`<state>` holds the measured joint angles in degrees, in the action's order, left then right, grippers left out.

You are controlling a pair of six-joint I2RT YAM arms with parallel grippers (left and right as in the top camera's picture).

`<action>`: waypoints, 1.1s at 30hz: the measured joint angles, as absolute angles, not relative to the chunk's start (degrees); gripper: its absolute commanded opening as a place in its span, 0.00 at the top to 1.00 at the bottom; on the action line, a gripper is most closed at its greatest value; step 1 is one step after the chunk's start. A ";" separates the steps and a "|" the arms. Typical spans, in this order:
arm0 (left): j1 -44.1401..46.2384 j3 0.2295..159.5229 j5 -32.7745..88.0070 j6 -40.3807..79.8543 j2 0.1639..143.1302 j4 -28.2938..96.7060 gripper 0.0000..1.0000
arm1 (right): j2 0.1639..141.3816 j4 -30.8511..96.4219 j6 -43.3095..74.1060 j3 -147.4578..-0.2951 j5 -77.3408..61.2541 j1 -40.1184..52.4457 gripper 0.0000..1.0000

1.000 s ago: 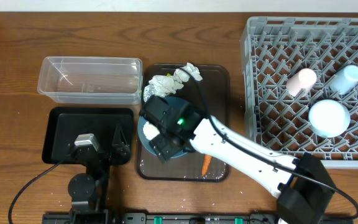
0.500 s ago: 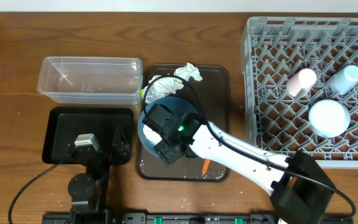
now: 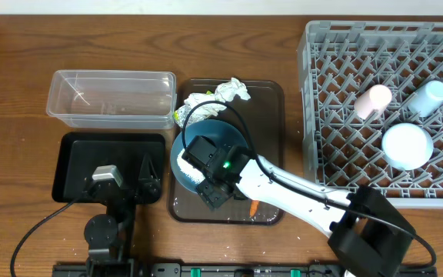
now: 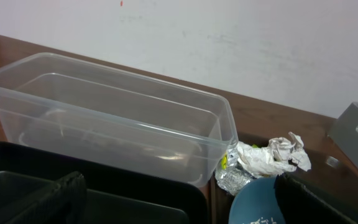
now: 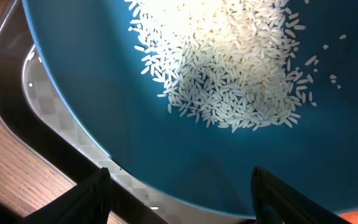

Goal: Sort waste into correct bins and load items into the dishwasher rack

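The dark blue bowl [image 3: 184, 146] sits on the brown tray [image 3: 271, 96] with loose rice [image 3: 186, 165] in it. In the right wrist view the rice [image 5: 229, 68] lies in a pile inside the bowl [image 5: 123, 118]. My right gripper [image 3: 204, 173] [image 5: 182, 199] is open over the bowl's front rim and holds nothing. Crumpled paper [image 3: 223, 93] and the silvery wrapper [image 3: 180, 115] lie behind the bowl. The carrot [image 3: 254, 205] lies at the tray's front. My left gripper [image 3: 125, 181] [image 4: 179, 190] is open and empty over the black tray [image 3: 75, 165].
The clear tub [image 3: 112, 96] [image 4: 104, 118] stands behind the black tray. The grey rack [image 3: 321, 115] at the right holds a pink cup [image 3: 373, 100], a light-blue cup [image 3: 428, 97] and a white bowl [image 3: 406, 145]. The left wrist view shows the paper [image 4: 275, 155], wrapper [image 4: 232, 177] and bowl [image 4: 253, 205].
My right gripper has drawn back toward the front of the bowl, which uncovers more of the bowl, the wrapper and the paper. The left arm has not moved.
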<state>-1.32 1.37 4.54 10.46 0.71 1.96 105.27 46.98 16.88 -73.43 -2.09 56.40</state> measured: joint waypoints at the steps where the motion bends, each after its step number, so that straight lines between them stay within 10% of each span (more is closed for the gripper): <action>1: -1.32 1.37 4.54 10.46 0.71 1.98 0.01 | 105.27 46.81 16.84 -73.34 -2.13 56.40 0.31; 33: -1.32 1.37 4.54 10.46 0.71 1.96 0.01 | 105.25 42.39 14.09 -71.42 -1.08 56.75 0.27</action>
<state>-1.32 1.37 4.54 10.46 0.71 1.96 105.25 42.39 14.09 -71.42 -1.08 56.75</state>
